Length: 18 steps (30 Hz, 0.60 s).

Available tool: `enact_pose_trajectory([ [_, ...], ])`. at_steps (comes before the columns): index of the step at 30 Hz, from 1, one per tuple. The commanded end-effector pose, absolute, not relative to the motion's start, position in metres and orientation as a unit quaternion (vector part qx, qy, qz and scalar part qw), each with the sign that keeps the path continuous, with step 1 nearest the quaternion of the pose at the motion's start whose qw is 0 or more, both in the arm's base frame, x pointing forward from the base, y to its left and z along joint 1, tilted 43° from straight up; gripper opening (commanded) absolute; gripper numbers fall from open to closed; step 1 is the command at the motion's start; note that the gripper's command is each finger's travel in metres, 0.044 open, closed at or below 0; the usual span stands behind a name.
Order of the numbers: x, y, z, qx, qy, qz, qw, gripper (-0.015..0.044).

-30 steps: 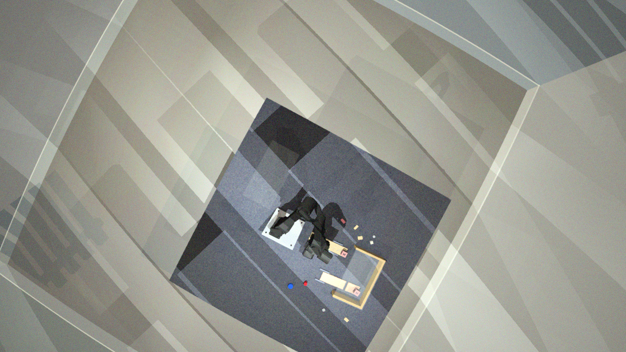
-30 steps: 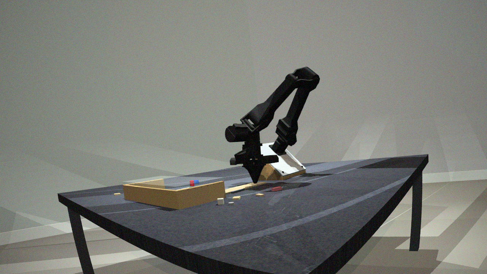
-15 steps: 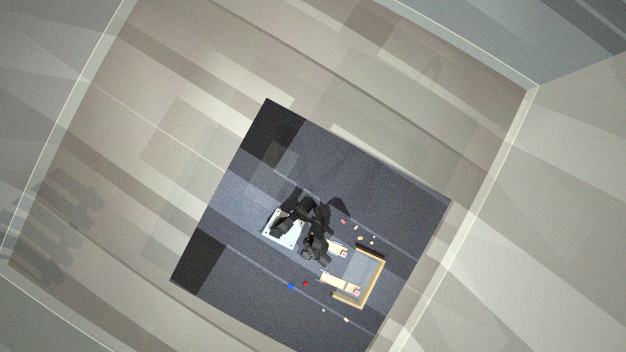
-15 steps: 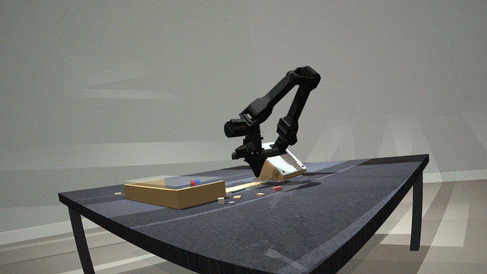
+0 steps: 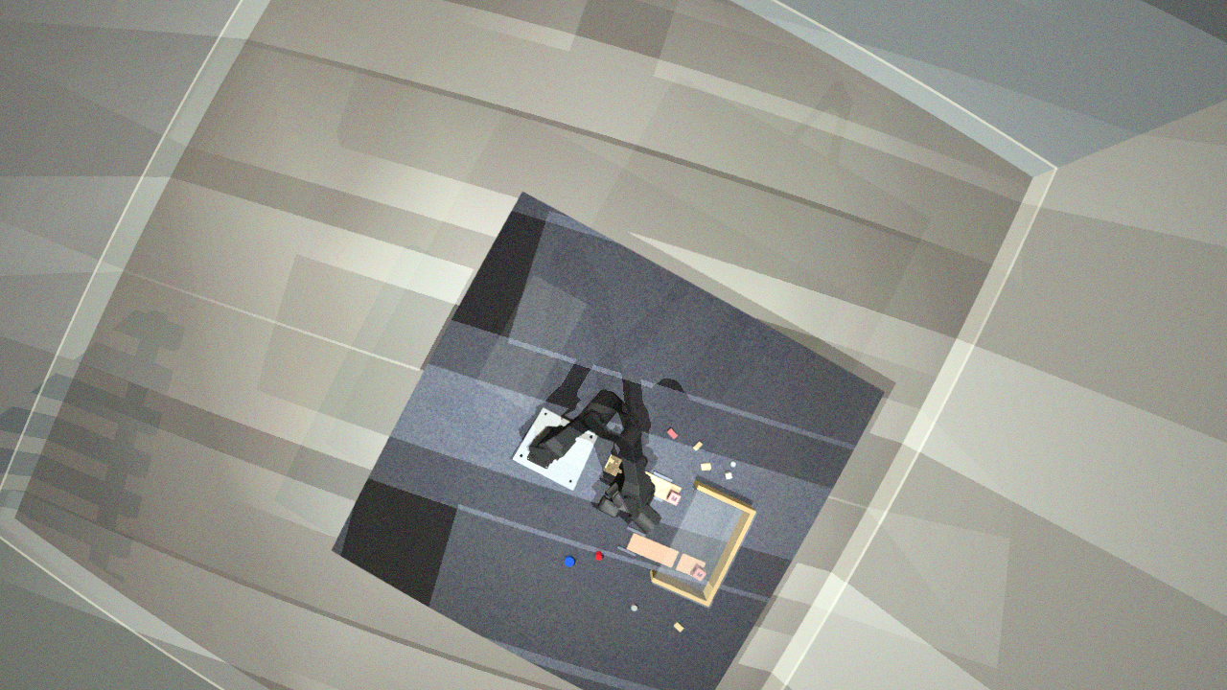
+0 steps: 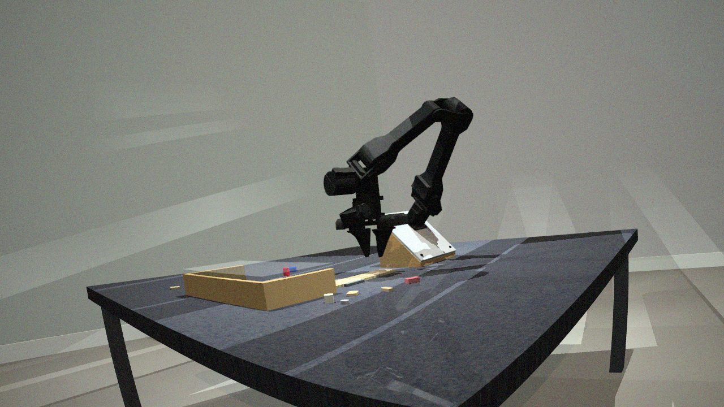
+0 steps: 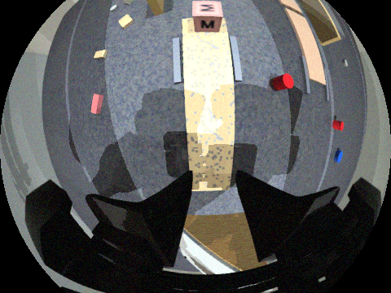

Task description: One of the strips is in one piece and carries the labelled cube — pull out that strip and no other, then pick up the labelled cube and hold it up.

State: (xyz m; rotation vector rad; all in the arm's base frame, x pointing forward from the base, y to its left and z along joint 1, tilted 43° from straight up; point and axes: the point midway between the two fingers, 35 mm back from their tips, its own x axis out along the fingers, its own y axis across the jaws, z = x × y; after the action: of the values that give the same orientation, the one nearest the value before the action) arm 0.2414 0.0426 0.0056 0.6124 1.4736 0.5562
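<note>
A cream strip [image 7: 208, 76] [image 6: 359, 277] [image 5: 661, 480] runs in one piece from under my gripper to a pink cube marked M [image 7: 207, 15] [image 5: 675, 495], which sits on its far end by the open side of the tan tray [image 6: 253, 292] [image 5: 739, 539]. My gripper [image 7: 214, 175] [image 6: 373, 251] is open and empty. It hangs a little above the strip's near end, touching nothing. A second, peach strip [image 7: 311, 45] [image 5: 652, 549] lies to the right with another pink cube [image 5: 699, 570] at its far end inside the tray.
Two grey guide rails [image 7: 177, 60] [image 7: 236, 57] flank the cream strip. A red cylinder [image 7: 283, 81], a small red piece [image 7: 338, 125] and a blue piece [image 7: 339, 155] lie to the right. A pink block [image 7: 97, 103] [image 6: 412, 279] and small tan bits lie to the left.
</note>
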Motion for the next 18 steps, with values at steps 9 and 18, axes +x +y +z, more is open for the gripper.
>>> enact_pose_trajectory([
  [9,0.284,0.038,0.011,0.272,0.651,0.245,0.665,0.0440],
  [18,0.315,0.035,0.014,0.272,0.650,0.246,0.666,0.0440],
])
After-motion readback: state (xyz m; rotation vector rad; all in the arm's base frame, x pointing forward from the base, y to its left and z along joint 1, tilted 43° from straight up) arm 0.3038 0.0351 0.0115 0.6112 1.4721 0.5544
